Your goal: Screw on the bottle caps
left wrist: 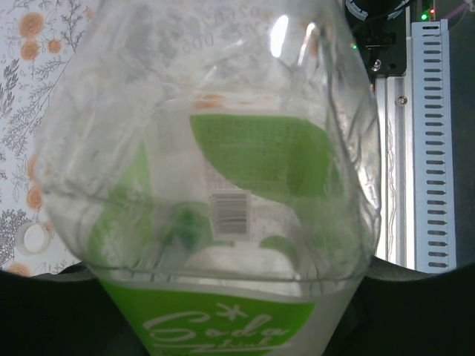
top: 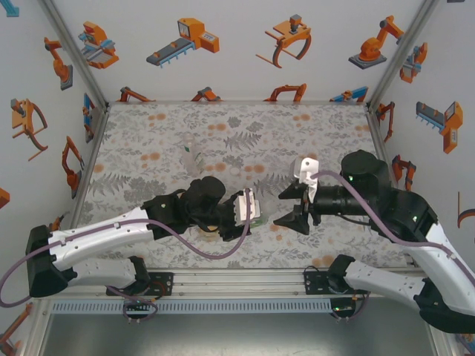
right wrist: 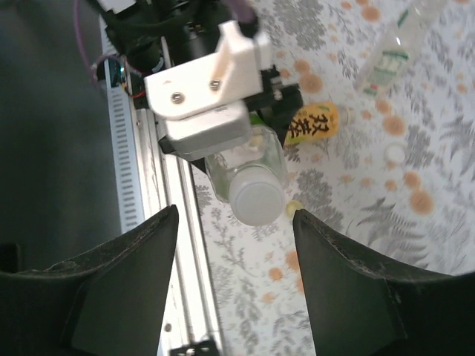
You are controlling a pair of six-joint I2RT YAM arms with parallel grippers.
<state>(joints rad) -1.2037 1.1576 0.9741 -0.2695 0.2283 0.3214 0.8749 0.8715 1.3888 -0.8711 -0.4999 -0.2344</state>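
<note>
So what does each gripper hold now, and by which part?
The left gripper is shut on the clear bottle, gripping its body. The right gripper is open and holds nothing.

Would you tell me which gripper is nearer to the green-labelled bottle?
Left. The left gripper is clamped on the green-labelled bottle; the right gripper faces its white cap with open jaws, just apart.
</note>
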